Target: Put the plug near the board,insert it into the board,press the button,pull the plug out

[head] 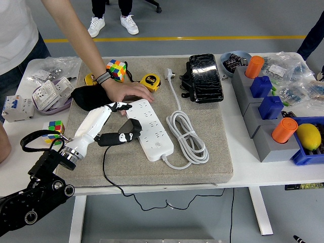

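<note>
The black plug (130, 131) sits against the left long edge of the white power strip (150, 129), at about the strip's midpoint, with its black cord (105, 164) trailing from it toward the near edge of the table (243, 174) and over it. The robot's left hand (109, 124), white-shelled, lies immediately left of the power strip; its thumb and lower fingers are closed around the plug, while the upper fingers (123, 107) extend toward the strip's far left corner. Whether the plug's pins are seated in a socket cannot be told from this view. The left forearm runs diagonally from the lower left corner up to the strip, wrist raised above the grey mat (202, 162) on which the strip lies. The right hand does not appear. A person's hand (126, 91), wearing a wrist band, presses flat on the mat at the strip's far end, touching or nearly touching it. The strip's own white cable (187, 134) is coiled just right of it. A yellow tape measure (150, 81) lies beyond the strip's far end, with a colour cube (116, 69) to its left.
</note>
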Controlling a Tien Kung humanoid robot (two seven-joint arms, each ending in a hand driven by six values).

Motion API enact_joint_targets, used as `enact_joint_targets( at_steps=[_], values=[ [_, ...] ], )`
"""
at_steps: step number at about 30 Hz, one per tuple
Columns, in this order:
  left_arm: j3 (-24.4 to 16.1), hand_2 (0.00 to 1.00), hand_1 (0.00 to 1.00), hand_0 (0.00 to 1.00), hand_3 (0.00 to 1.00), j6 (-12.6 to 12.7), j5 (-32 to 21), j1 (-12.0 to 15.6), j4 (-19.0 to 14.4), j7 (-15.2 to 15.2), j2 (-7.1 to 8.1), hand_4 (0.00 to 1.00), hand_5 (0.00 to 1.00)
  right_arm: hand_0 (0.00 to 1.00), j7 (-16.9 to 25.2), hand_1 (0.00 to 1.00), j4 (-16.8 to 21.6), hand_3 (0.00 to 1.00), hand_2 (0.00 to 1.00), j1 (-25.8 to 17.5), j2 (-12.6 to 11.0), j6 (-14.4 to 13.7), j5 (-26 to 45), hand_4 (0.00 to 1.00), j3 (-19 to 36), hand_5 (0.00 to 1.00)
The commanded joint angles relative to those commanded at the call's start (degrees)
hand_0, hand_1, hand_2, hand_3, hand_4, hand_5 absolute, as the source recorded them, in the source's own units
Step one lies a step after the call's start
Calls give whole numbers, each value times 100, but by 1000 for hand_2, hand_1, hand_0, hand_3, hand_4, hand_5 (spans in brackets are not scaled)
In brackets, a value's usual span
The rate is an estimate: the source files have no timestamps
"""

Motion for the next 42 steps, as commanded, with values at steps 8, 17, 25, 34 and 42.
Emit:
enact_joint_targets(
  at_steps=[8,17,25,34,42],
  values=[
    [-18,722,765,761,722,-107,23,118,58,-85,40,998,577,576,0,641,0,537,606,8,-13,3,5,916,-18,476],
    [6,743,778,780,716,-172,103,156,70,-2,82,998,578,573,3,641,1,536,606,31,-22,3,11,917,-49,476],
    [64,746,780,783,707,-231,143,121,128,134,74,998,579,574,8,641,5,537,606,28,-32,1,10,919,-53,473],
    [102,751,787,787,705,-313,223,73,244,333,36,998,588,575,12,640,13,537,606,18,-30,1,-5,920,-39,473],
    [184,758,792,796,708,-387,316,-9,255,498,23,998,587,575,17,641,16,537,605,12,-26,1,-13,921,-5,473]
  ],
)
